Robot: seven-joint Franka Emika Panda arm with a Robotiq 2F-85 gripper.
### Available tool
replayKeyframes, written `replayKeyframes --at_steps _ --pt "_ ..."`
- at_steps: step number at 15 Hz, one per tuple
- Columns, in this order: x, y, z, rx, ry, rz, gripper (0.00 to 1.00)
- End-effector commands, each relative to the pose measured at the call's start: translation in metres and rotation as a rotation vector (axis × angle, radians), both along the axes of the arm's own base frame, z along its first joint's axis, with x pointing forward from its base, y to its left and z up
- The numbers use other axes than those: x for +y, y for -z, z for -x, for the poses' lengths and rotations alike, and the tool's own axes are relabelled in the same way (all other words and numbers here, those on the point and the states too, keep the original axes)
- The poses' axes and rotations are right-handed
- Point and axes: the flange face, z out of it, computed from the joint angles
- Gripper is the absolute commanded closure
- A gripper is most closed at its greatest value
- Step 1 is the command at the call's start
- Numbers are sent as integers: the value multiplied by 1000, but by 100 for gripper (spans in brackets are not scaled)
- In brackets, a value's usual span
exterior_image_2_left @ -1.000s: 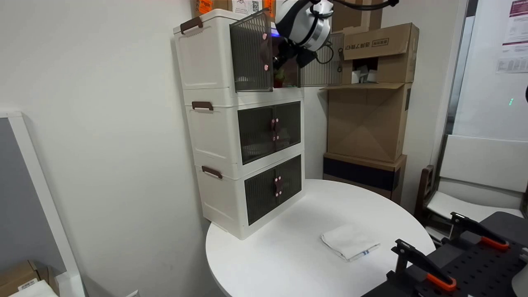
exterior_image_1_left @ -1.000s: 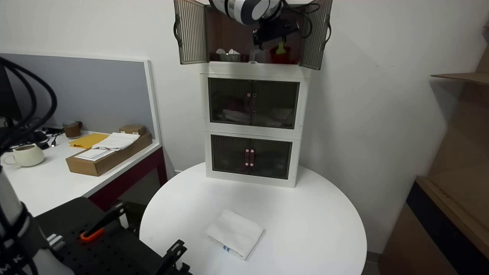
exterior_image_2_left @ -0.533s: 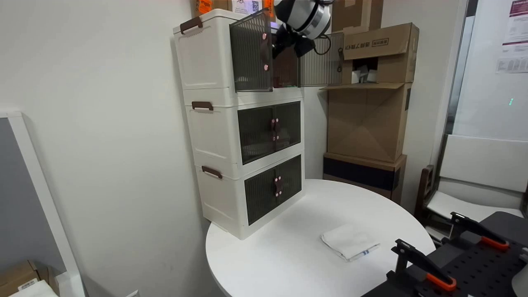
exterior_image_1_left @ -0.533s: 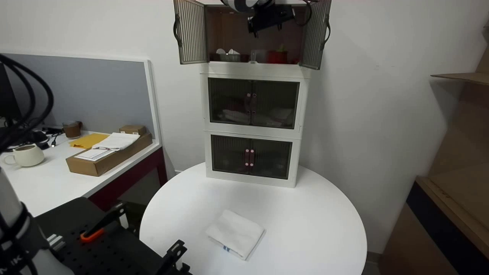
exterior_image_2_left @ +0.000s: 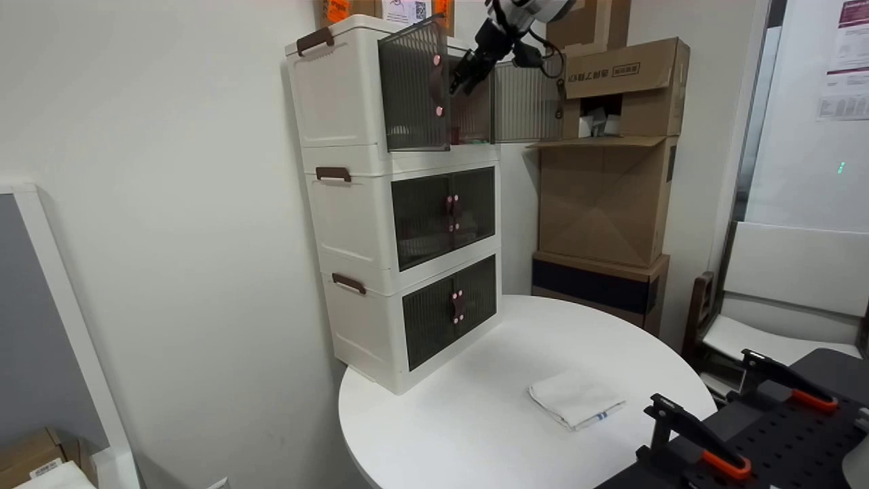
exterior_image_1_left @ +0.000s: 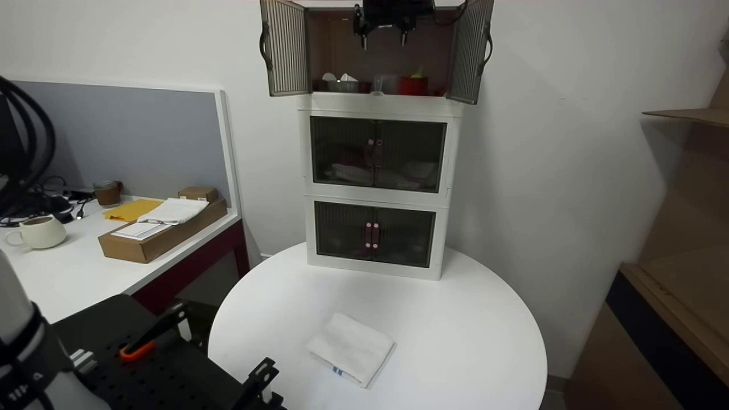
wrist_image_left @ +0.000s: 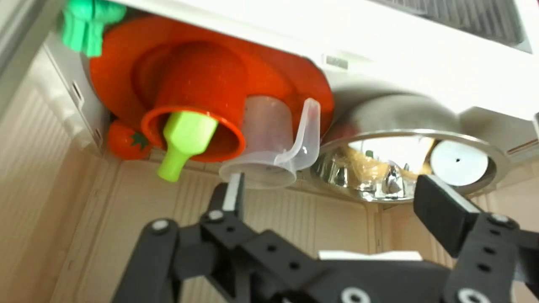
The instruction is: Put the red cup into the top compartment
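Note:
The red cup (exterior_image_1_left: 413, 86) stands inside the open top compartment (exterior_image_1_left: 336, 48), on the right side in an exterior view. In the wrist view the red cup (wrist_image_left: 206, 80) rests on a wide red dish (wrist_image_left: 269, 78), with a lime-green piece (wrist_image_left: 187, 132) leaning out of its mouth. The compartment's ribbed wall (wrist_image_left: 139, 210) shows behind. My gripper (exterior_image_1_left: 384, 41) is open and empty, above and left of the cup at the compartment's opening. In an exterior view the gripper (exterior_image_2_left: 462, 88) partly covers the opening; the cup is mostly hidden there.
A clear measuring cup (wrist_image_left: 267, 130) and a metal bowl (wrist_image_left: 404, 109) stand beside the red cup. A small tomato (wrist_image_left: 128, 141) and green piece (wrist_image_left: 90, 25) lie near the side wall. Two open ribbed doors (exterior_image_1_left: 287, 48) flank the opening. A white cloth (exterior_image_1_left: 351, 348) lies on the table.
My gripper has risen away from the cup, moved left in an exterior view and turned, so both fingers show apart. The lime-green piece now sits lower in the cup.

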Motion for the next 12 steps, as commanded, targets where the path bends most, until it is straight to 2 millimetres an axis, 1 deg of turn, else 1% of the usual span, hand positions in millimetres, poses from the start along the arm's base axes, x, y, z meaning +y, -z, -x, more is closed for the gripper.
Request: replayKeyframes --at_steps 1,3,4,5,6,8,10,12 --pt "-36 9 56 159 119 5 0" --pt "-56 24 85 254 158 -3 0" --pt "-63 34 100 304 176 -7 0" --pt "-66 46 117 362 175 -11 0" --pt "-66 57 132 415 175 -24 0" --pt "-59 78 158 520 245 -64 0" --pt "-49 94 179 551 361 -82 0" --pt "-35 105 195 550 471 -86 0"
